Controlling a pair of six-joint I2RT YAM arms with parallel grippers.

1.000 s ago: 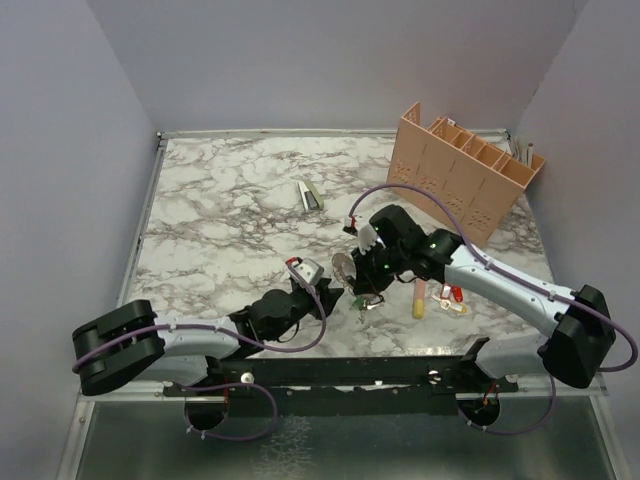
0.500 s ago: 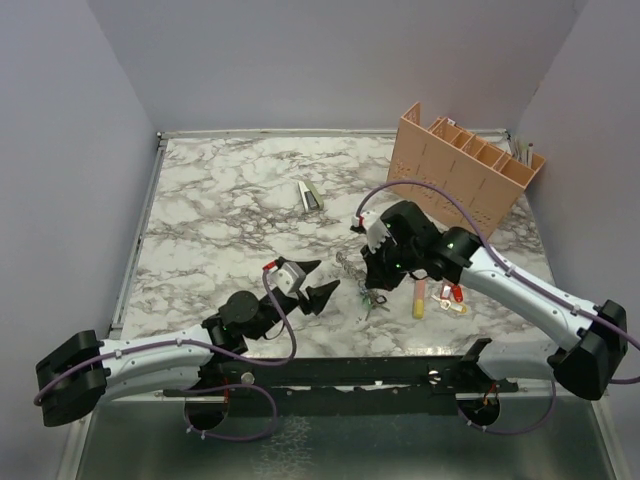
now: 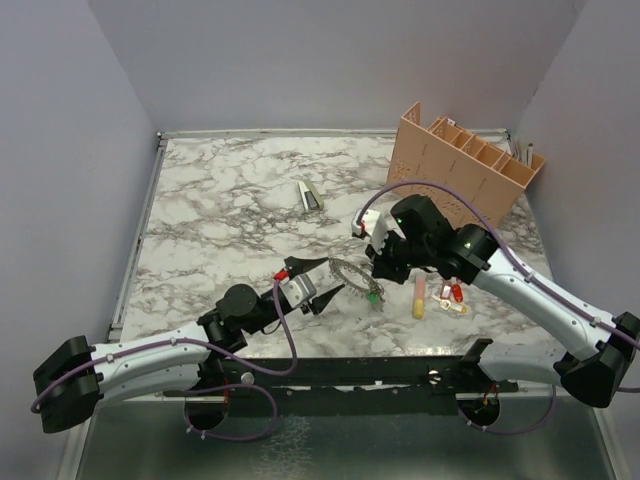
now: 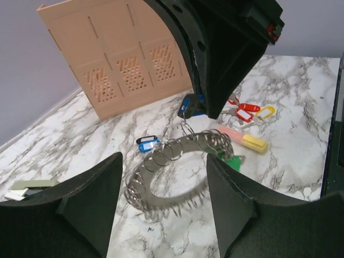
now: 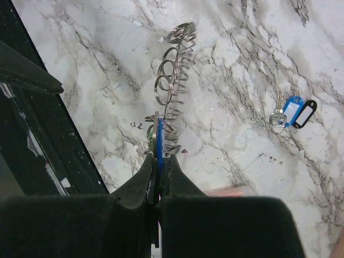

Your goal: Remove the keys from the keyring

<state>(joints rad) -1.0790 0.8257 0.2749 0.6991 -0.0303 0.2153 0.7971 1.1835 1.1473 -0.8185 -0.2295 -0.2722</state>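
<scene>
Keyring [image 4: 161, 156] ahead of spread left pincer [image 3: 332, 274]; right pincer [image 5: 157, 159] apparently nips key [image 5: 159, 134].

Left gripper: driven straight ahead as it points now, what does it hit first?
Likely the keyring, lying just ahead of the open left gripper; the right gripper sits beyond it. Depth unclear: it might pass above.

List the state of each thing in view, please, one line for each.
left pincer, open, empty.
right pincer, shut on blue key.
blue key, gripped, joined to the keyring.
keyring, coils stretched, partly resting on the marble table.
green key, lying at the keyring's edge.
blue-and-black tagged key, lying loose, off the keyring.
red and yellow tag bunch, lying flat.
organiser box, upright.
</scene>
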